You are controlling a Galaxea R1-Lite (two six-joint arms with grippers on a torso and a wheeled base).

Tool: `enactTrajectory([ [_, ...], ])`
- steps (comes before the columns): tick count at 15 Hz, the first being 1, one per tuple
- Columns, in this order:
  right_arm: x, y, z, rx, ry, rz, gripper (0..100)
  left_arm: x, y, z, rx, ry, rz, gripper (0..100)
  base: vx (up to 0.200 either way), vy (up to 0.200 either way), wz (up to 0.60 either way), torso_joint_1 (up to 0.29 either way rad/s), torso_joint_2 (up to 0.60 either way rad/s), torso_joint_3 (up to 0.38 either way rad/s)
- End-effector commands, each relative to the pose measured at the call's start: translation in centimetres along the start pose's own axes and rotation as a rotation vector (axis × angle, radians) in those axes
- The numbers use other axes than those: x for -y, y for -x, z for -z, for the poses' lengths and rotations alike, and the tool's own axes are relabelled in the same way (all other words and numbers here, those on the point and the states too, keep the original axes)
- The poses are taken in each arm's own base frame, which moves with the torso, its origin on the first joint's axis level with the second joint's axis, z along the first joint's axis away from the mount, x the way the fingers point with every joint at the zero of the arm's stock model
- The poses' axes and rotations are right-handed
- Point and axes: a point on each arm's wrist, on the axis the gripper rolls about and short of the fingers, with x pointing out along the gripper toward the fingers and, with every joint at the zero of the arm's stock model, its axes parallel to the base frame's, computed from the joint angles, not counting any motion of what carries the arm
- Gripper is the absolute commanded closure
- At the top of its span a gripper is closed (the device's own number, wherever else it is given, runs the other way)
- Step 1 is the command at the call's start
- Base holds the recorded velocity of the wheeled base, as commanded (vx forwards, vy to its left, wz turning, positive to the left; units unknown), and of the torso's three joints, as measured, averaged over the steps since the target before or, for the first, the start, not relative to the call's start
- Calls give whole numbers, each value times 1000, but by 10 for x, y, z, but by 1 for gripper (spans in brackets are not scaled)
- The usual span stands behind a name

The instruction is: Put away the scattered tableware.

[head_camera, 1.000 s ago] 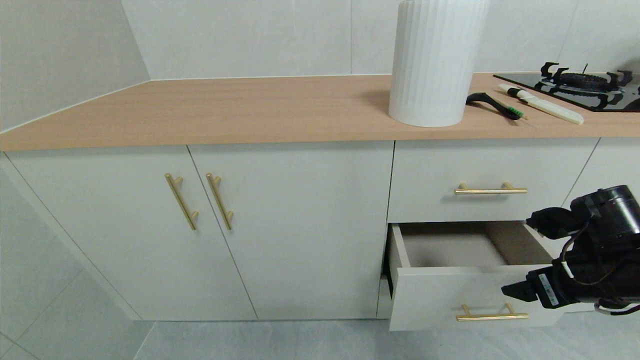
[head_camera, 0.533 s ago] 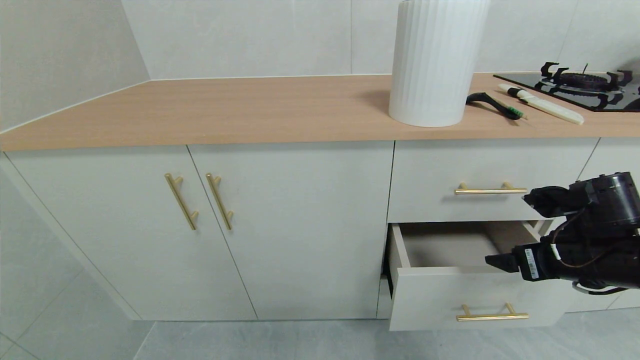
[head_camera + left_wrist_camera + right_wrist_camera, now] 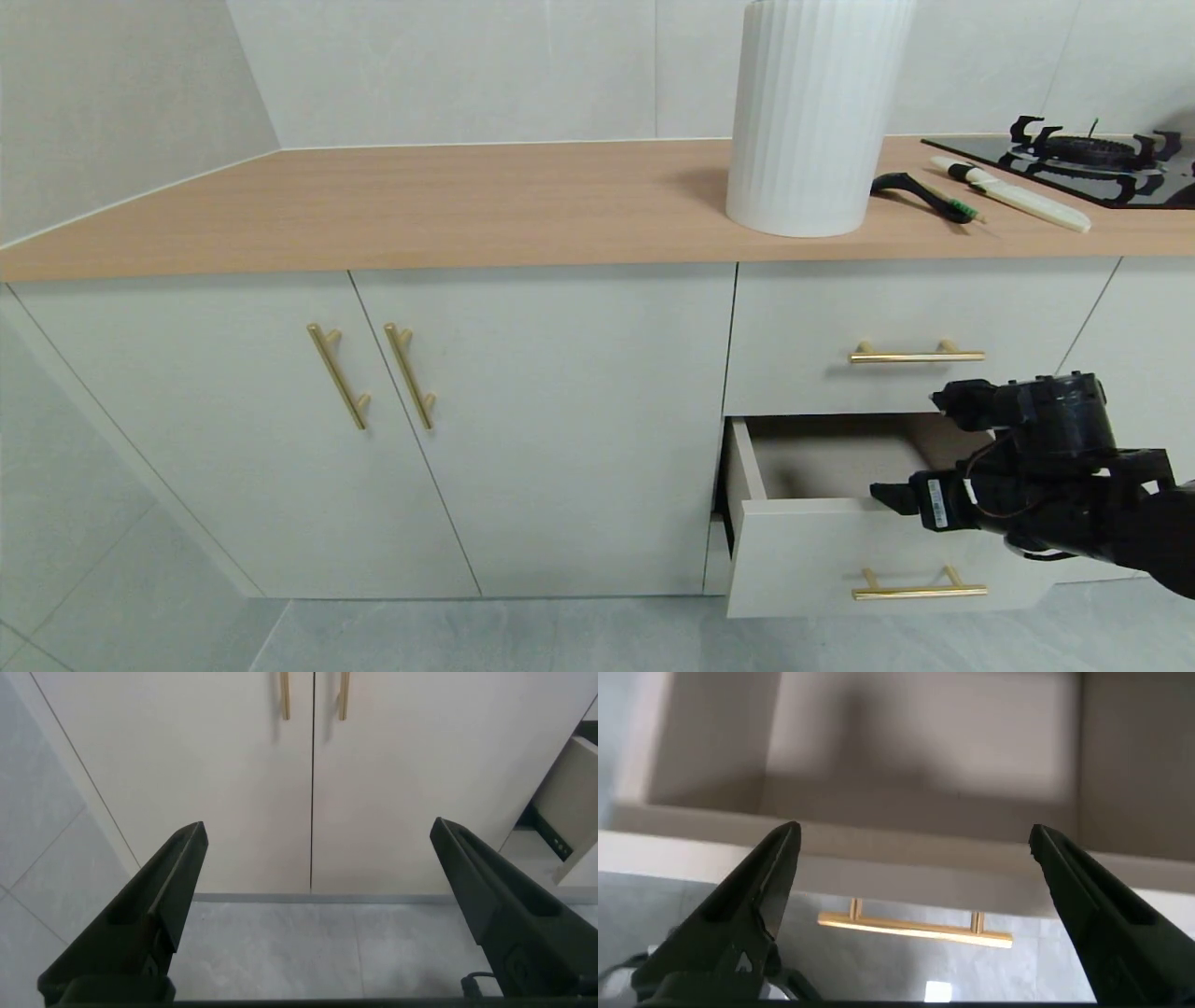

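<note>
The right pincer point(image 3: 910, 446), jaws apart and empty, has swung leftward over the pulled-out white drawer point(image 3: 803, 551), so pulling it further open likely follows.

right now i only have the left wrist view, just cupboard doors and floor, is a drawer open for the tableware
Observer: Yes. The lower drawer, to the right of the cupboard doors, stands pulled out. No tableware shows in the part of its inside that the head view sees.
Operator: where's the right hand
Observer: The right hand is open and holds nothing, above the drawer's front edge.
Operator: and the tableware
Observer: On the countertop, a white knife and a black-handled utensil lie between the white ribbed container and the stove.
</note>
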Motion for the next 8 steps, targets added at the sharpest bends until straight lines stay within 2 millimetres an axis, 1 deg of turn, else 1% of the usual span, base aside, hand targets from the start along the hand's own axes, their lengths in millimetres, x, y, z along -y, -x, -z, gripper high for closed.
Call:
enactTrajectory([
  [1,-1,-8,7,-38,6,2,0,0,0,0,-1,0,-1,0,0,0,0,0,0,0],
  [8,0,-5,7,-48,11,18,0,0,0,0,-1,0,-1,0,0,0,0,0,0,0],
])
